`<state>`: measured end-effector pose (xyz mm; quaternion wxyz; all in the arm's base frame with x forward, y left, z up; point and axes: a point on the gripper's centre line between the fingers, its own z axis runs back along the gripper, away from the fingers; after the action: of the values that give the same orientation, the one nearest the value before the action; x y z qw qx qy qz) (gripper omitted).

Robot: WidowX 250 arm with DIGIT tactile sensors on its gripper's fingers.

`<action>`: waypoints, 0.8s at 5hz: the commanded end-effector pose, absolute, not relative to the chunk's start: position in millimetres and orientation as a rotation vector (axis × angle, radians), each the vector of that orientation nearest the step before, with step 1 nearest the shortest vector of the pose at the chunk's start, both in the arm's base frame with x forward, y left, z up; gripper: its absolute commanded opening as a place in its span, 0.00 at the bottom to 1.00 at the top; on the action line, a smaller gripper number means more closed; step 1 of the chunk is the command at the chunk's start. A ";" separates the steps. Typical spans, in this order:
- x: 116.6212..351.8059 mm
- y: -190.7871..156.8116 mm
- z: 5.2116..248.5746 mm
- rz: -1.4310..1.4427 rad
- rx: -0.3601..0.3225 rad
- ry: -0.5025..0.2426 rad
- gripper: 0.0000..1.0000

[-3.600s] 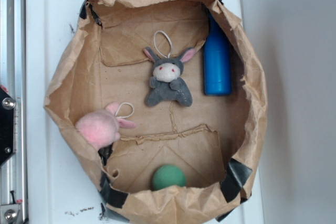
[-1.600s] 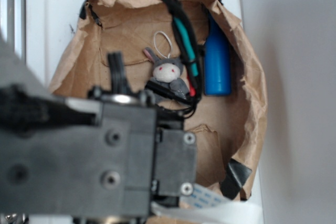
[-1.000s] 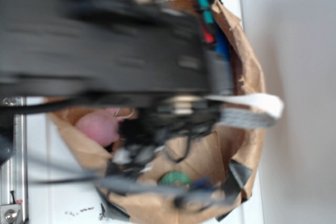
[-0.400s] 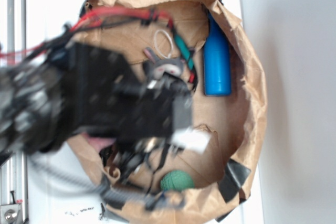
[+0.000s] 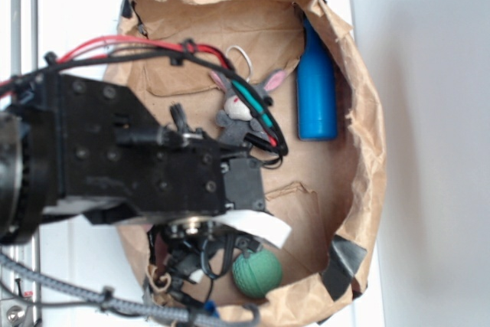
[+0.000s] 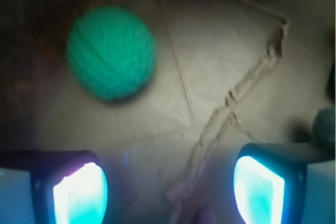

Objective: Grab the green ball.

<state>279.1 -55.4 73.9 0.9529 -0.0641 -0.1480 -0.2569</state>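
Tool (image 6: 168,187) spread wide, empty, fingertips (image 6: 80,192) glowing at wrist view's bottom edge. Green ball (image 6: 111,52) lies ahead and left of the tool, untouched, on paper bag (image 5: 360,112) floor near bag's lower rim. Grey plush bunny (image 5: 243,105), blue cylinder (image 5: 316,89) further off.

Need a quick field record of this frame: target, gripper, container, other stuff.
target: green ball, on the paper floor near the bag's lower edge, not held
gripper: gripper open, both fingers apart with bare paper between them; ball lies ahead of it, toward the left finger's side
container: brown paper bag, rolled-down walls, black tape at the rim
other items: grey bunny toy, partly behind the arm's cables; blue bottle along the right wall
arm: robot arm covers the bag's left half
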 end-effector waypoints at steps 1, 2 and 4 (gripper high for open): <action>304.5 -88.4 82.8 -0.531 -0.211 -0.381 1.00; 313.0 -102.9 83.6 -0.511 -0.254 -0.382 1.00; 321.3 -134.9 61.4 -0.544 -0.229 -0.317 1.00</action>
<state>314.6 -112.2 44.1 0.9530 -0.1075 -0.1260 -0.2538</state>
